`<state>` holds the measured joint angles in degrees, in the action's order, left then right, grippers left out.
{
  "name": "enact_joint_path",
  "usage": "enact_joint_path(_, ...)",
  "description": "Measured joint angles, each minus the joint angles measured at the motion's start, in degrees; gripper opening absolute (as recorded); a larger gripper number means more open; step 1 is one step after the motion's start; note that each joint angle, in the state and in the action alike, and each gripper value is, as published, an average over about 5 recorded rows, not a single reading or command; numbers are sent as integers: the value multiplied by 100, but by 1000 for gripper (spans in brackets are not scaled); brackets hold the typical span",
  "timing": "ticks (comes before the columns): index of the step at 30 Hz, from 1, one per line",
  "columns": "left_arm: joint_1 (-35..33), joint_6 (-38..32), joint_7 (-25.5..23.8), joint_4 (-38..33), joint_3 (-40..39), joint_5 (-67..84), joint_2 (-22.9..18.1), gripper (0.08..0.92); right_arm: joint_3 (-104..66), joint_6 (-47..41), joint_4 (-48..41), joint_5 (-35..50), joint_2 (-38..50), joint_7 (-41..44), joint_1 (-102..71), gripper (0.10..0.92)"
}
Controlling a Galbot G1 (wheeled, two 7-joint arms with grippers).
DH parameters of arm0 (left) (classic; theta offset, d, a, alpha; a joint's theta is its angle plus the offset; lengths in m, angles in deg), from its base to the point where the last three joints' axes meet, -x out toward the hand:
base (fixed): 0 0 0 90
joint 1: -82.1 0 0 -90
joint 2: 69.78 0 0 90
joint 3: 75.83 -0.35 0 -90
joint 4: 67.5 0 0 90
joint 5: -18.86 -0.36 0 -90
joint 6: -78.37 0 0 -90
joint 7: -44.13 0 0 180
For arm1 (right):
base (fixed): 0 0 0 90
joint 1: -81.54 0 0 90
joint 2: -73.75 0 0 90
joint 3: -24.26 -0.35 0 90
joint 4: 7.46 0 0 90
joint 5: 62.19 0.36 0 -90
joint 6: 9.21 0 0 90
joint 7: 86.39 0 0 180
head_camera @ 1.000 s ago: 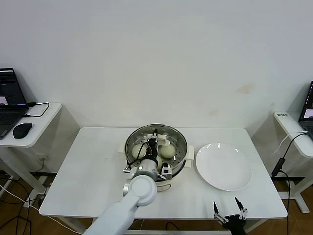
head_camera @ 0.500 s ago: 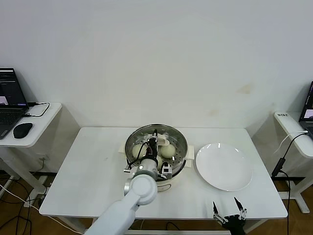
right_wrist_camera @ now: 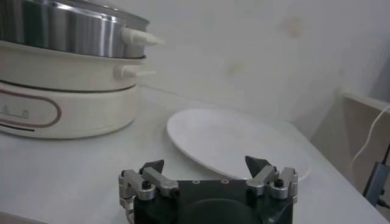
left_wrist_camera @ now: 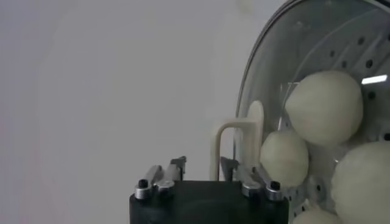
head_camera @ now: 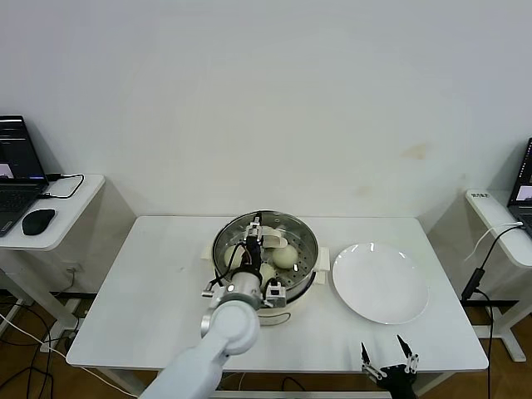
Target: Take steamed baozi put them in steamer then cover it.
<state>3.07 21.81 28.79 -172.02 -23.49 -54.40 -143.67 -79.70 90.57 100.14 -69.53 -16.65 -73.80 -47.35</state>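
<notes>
The steamer stands mid-table on its cream-white pot base. Several cream-white baozi lie inside it, also seen in the left wrist view. The glass cover sits over the steamer, its metal rim near the basket's edge. My left gripper reaches over the steamer from the front and is letting go of the cover's cream-white bar handle. My right gripper is open and empty, low at the table's front right edge.
An empty white plate lies right of the steamer, also in the right wrist view. A side desk with a laptop and mouse stands at the left; another desk stands at the right.
My left gripper and forearm have shifted slightly left over the steamer, but the cover's handle has stayed in place. The right arm has not moved.
</notes>
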Motion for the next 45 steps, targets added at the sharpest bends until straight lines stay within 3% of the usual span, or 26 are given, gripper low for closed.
enact_joint_path(8, -770, -176, 432, -865, 354, 784, 455, 813, 3, 30, -8, 12, 6, -4, -12, 823)
enact_joint_path(15, -1871, -752, 1458, -1637, 1048, 2647, 749, 823, 31, 54, 41, 88, 53, 0, -21, 823)
enact_joint_path(20, -2762, -1637, 2118, -1938, 1789, 4356, 636, 823, 110, 81, 124, 197, 115, -2, -52, 823)
enact_joint_path(26, -3717, -2469, 2575, -2195, 2589, 6116, 420, 823, 223, 69, 268, 431, 275, -20, -147, 823)
enact_joint_path(37, -4896, -3517, 2816, -2134, 3511, 7951, 64, 823, 448, 84, 327, 723, 517, -69, -194, 823)
enact_joint_path(45, -5190, -3652, 2642, -2044, 3735, 8323, -61, 823, 560, 88, 357, 774, 549, -70, -175, 823)
